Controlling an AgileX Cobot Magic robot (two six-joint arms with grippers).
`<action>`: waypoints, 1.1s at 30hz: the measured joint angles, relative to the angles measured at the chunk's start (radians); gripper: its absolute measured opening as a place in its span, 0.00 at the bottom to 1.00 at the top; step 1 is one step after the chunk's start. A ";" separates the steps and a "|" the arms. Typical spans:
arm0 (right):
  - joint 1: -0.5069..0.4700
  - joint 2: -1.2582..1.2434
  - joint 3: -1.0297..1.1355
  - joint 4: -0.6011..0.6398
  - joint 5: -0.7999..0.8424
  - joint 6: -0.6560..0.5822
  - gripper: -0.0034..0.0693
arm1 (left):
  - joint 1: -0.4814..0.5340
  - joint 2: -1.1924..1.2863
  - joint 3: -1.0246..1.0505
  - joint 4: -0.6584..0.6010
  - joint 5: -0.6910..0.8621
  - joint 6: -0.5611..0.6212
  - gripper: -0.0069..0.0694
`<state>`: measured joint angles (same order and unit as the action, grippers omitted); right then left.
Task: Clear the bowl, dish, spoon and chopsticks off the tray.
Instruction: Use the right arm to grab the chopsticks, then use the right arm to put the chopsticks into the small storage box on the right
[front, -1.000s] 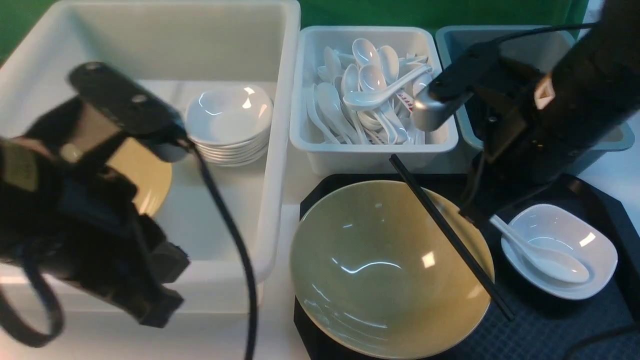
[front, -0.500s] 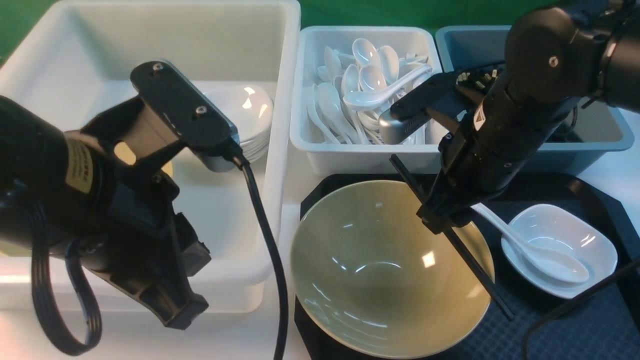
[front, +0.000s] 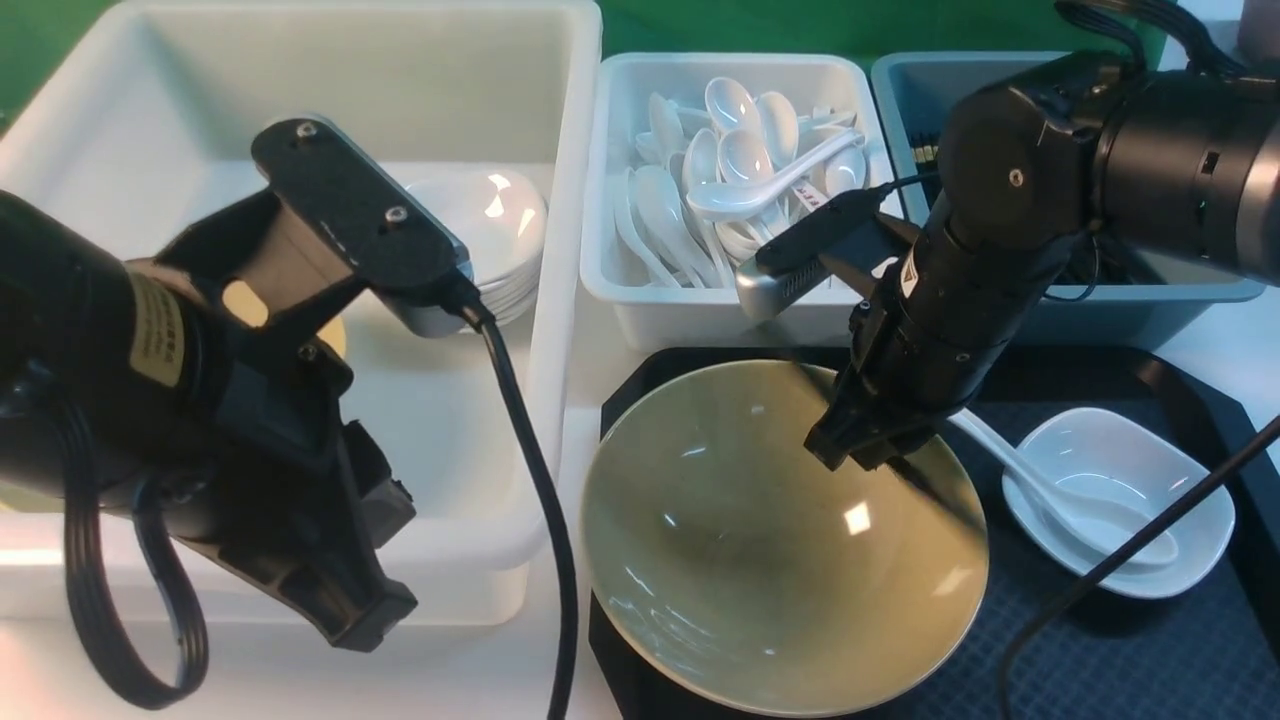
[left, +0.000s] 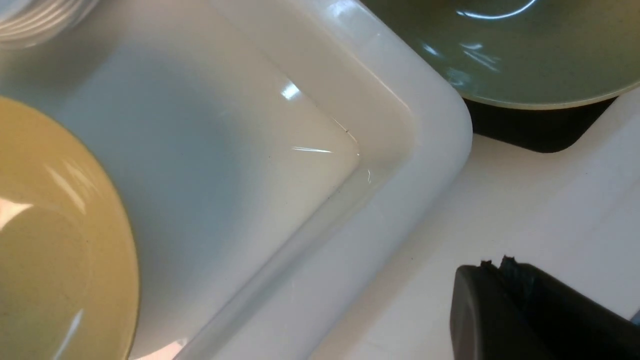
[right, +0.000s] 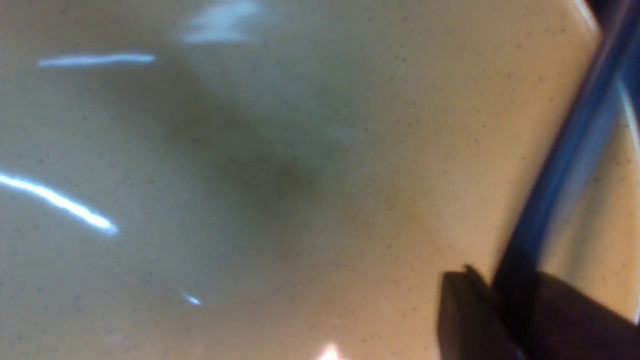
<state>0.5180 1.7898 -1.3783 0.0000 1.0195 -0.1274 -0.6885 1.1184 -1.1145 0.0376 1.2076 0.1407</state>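
- Where do the chopsticks (front: 935, 492) lie from the right jaws (front: 868, 462)?
- Between them: 1 pair is gripped by its middle, its long axis slanted across the rim of the large bowl (front: 740, 560). The left jaws (left: 502, 300) are shut on nothing, farther off.
- And the coming move?
- A lift clear of the rim is probably called for, then a carry to the grey-blue tub (front: 1130, 318).
- Surfaces?
- Glossy, speckled olive glaze; thin, straight black sticks; diamond-textured black plastic on the tray (front: 1150, 660).
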 joint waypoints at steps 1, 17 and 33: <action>0.000 0.000 0.000 0.000 0.001 0.000 0.21 | 0.000 0.000 0.000 0.000 0.001 0.000 0.08; -0.247 -0.071 -0.346 -0.119 -0.069 0.055 0.22 | 0.000 0.064 0.000 -0.177 -0.503 0.000 0.08; -0.469 0.327 -0.499 -0.122 -0.474 0.350 0.40 | 0.000 0.184 0.000 -0.216 -0.818 0.196 0.08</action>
<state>0.0492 2.1169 -1.8769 -0.1221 0.5457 0.2223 -0.6885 1.3024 -1.1145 -0.1781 0.3892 0.3363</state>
